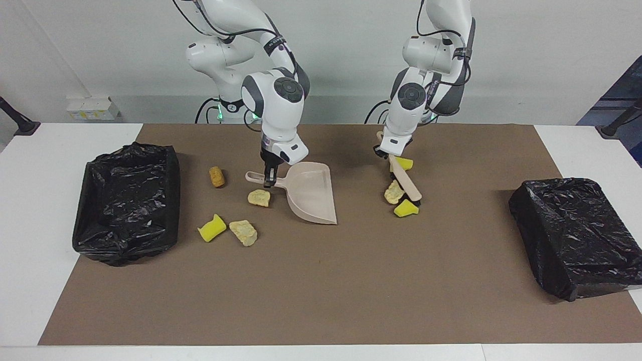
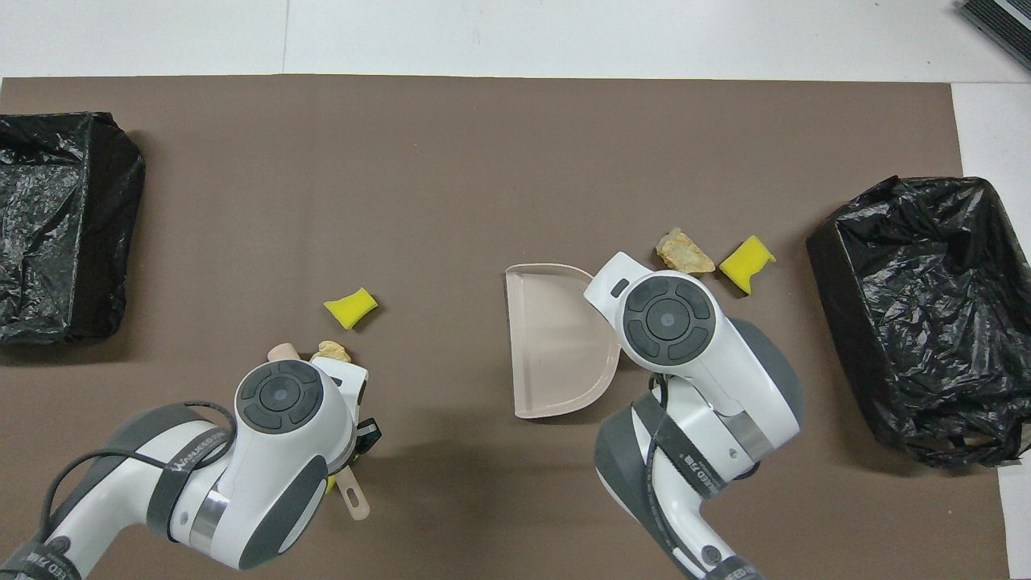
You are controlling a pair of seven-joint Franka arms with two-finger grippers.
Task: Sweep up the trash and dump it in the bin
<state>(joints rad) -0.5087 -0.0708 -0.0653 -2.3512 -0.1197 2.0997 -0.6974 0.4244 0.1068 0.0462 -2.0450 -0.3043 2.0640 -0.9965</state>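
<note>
Seven scraps [image 1: 259, 197] all lie on the mat, so by my reading no trash has reached the pan or a bin; the sweeping has only begun and every dump remains.

Three sit toward the left arm's end: a yellow chunk [image 1: 406, 208], a tan lump [image 1: 393, 193] and a second yellow piece [image 1: 404, 163] partly hidden under the brush [image 1: 407, 184]. The left gripper [image 1: 382, 150] is clamped on the brush handle, bristles down by that cluster; whether they touch the yellow chunk I cannot quite tell.

Four sit toward the right arm's end, beside the dustpan [image 1: 311, 193], whose handle the right gripper [image 1: 269, 178] has pinched. The pan's mouth faces the brush cluster and nothing is in it.

A black-lined bin [image 1: 128, 150] stands at the right arm's end of the table, a second bin [image 1: 572, 230] at the left arm's end, both well apart from the scraps.

The work surface is a flat brown mat [image 1: 321, 291] over a white table [image 1: 30, 250], backed by a plain pale wall [image 1: 351, 60].
</note>
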